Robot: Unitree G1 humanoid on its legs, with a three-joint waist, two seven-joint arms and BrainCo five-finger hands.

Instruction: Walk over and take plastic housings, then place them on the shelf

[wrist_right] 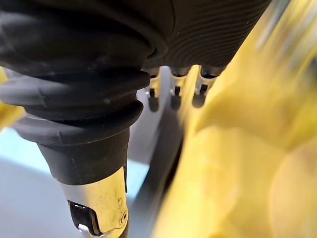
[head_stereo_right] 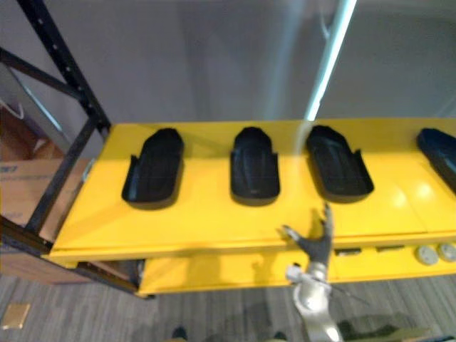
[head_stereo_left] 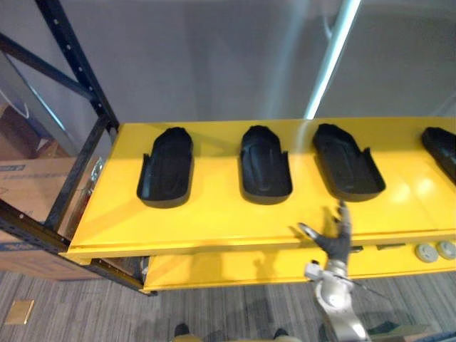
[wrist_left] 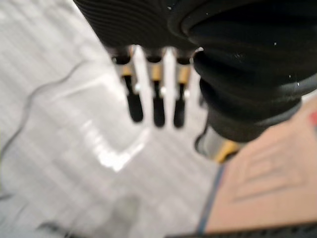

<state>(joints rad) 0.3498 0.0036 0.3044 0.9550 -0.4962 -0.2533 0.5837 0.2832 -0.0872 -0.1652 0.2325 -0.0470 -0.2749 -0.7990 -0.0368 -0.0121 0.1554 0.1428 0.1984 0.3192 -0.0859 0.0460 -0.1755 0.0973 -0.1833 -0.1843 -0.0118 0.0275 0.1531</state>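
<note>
Several black plastic housings lie in a row on the yellow shelf [head_stereo_left: 214, 221]: one at the left [head_stereo_left: 166, 167], one in the middle [head_stereo_left: 265, 165], one to the right [head_stereo_left: 347, 160], and one cut off at the far right edge [head_stereo_left: 442, 149]. My right hand [head_stereo_left: 333, 242] is raised at the shelf's front edge, below the third housing, with fingers spread, open and holding nothing. In its wrist view the straight fingers [wrist_right: 173, 94] point along the yellow shelf [wrist_right: 237, 163]. My left hand [wrist_left: 157, 106] hangs over grey floor, fingers straight and empty.
A black rack upright [head_stereo_left: 78, 71] and its frame bound the shelf on the left, with cardboard boxes [head_stereo_left: 28, 185] beyond. A lower yellow shelf [head_stereo_left: 235, 271] sits beneath. Two round white parts [head_stereo_left: 434, 251] lie at the right. A cardboard box [wrist_left: 267, 183] is near my left hand.
</note>
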